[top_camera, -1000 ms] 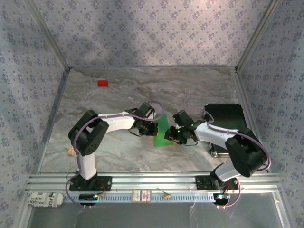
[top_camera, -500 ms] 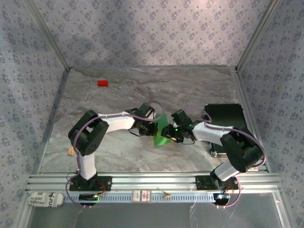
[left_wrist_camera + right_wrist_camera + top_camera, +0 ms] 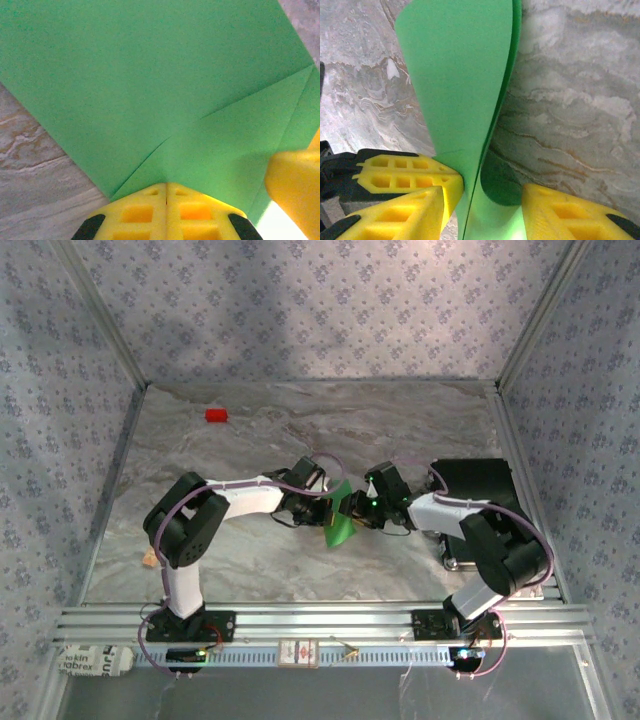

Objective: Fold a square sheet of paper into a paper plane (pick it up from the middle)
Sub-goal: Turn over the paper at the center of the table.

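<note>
Grey marbled tabletop [image 3: 250, 440], boxed in by patterned walls. At its middle, between the two arms: thin bright green square sheet of paper [image 3: 340, 523], part-folded, with diagonal creases, lying on the table with one side curled up. Left gripper [image 3: 166, 192] clenched, yellow fingertips pressed together on the sheet's near edge. Right gripper [image 3: 484, 195] released, yellow fingers spread to either side of the doubled paper. Small red block [image 3: 216, 415] well apart, near the back left corner. Black rectangular tray [image 3: 478, 480] at the right side.
</note>
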